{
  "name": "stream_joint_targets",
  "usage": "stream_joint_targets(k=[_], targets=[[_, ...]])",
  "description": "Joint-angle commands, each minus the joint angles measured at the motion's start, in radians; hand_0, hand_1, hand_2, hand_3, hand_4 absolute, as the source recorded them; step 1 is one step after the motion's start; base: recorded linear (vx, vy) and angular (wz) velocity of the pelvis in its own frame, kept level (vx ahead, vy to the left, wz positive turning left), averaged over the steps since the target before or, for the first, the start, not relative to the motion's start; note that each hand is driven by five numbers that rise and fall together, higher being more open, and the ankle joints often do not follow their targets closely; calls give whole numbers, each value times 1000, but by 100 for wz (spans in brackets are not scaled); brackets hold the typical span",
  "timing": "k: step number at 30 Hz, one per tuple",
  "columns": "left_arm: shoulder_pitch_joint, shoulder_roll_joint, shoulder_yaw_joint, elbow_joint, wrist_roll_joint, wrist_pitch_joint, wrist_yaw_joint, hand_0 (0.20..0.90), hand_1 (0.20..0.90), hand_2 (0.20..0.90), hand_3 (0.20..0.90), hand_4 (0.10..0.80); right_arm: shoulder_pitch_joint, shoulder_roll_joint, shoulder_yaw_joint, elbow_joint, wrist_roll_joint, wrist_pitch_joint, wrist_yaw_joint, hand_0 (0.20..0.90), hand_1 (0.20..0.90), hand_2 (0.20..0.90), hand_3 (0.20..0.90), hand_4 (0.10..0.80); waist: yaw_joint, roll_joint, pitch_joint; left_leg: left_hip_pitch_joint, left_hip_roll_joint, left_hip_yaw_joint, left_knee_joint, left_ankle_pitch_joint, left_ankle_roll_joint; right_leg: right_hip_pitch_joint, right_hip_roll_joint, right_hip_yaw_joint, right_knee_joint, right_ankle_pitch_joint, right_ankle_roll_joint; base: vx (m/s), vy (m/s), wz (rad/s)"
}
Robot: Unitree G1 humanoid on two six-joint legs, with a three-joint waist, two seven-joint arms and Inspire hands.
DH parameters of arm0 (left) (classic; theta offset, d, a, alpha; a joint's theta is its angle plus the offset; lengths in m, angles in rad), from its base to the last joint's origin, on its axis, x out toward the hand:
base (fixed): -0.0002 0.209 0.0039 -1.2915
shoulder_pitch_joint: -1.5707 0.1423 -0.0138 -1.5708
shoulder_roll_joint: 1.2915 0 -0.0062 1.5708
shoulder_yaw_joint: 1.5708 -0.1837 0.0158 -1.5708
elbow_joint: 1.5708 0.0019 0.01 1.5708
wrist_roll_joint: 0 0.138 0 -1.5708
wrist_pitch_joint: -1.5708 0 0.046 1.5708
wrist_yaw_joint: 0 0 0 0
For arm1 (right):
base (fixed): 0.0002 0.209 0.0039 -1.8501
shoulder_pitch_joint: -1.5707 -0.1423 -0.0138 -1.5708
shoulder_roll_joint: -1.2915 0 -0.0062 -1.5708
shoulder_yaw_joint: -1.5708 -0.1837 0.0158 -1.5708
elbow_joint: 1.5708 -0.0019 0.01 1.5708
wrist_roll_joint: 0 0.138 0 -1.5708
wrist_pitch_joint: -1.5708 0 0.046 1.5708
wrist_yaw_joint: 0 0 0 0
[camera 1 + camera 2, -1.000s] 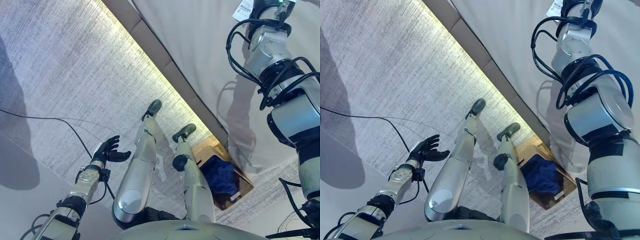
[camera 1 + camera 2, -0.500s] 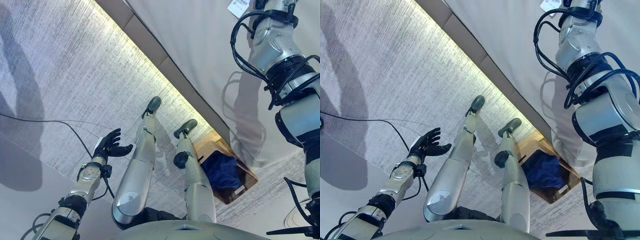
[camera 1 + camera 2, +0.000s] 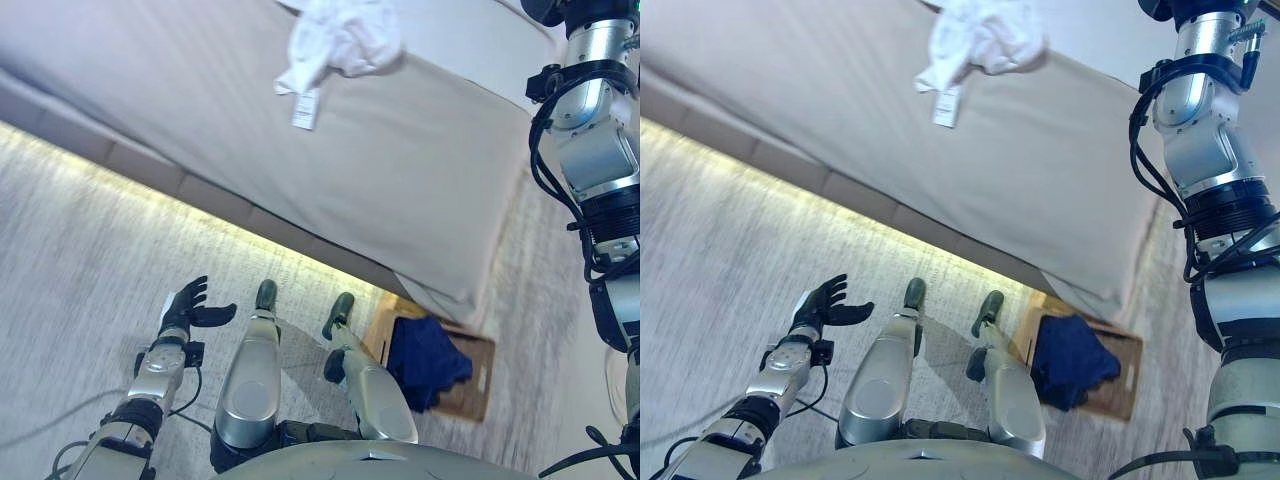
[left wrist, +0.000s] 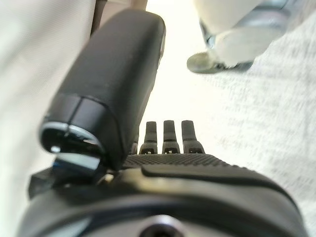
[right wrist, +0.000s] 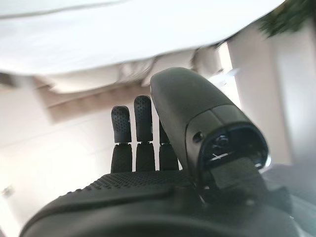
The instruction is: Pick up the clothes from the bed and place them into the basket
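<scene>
Left hand [image 3: 188, 305] open and empty low over the floor, right hand [image 5: 148, 148] lifted with curled fingers, holding nothing.

Neither hand has cloth in it: the left one hangs with fingers spread beside the bed's near edge, out of the way, which suits an arm not needed for the reach. Nearer the bed's corner, on the floor, the basket [image 3: 476, 372] sits just beside the bed [image 3: 420, 170], likely so a garment can be dropped in with a short carry; a dark blue garment [image 3: 425, 358] already lies in it. Farther off, a white garment [image 3: 340, 40] lies crumpled on the bed (its tag [image 3: 305, 108] trails toward the near side). The right arm rises, probably for the pick-up not yet made.
</scene>
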Motion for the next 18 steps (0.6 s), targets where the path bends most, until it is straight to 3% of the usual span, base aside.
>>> stream_joint_targets(k=[1,8,9,10,14,18], targets=[[101,3,-54,62,110,9,31,900,900,900,900,800,0,-101,-38,-56,-2,-82,-1,300,300,300,200,100,-11,45,-179,199,-58,3,-223,-61,24,20,-54,13,52,87,-30,4,65,-29],[88,-14,-60,127,191,50,-4,900,900,900,900,800,116,-118,-103,-108,37,-94,94,300,300,300,200,100,-64,66,-241,273,-81,29,-229,-81,43,34,-66,36,65,116,-20,32,19,-27],[85,-13,-65,131,213,54,-13,900,900,900,900,800,146,-116,-112,-117,37,-82,122,559,559,559,502,402,-69,64,-248,280,-84,33,-229,-82,46,36,-68,40,67,124,-17,48,-52,-19],[83,-13,-71,136,227,55,-20,900,900,900,900,800,167,-110,-115,-117,47,-77,142,900,900,900,900,800,-72,62,-254,286,-85,36,-229,-84,48,38,-69,41,70,128,-17,51,-83,-23],[75,-35,-88,145,218,47,-52,900,900,900,900,800,264,-27,-119,-123,139,-63,223,900,900,900,900,800,-85,64,-269,311,-88,42,-232,-86,56,50,-67,52,76,130,-22,21,-50,-18],[68,-78,-76,127,144,-13,-56,900,900,900,900,800,376,87,-149,-131,280,-68,249,900,900,900,900,800,-106,74,-273,333,-88,61,-231,-93,66,64,-64,66,82,131,-32,-3,9,-11]])
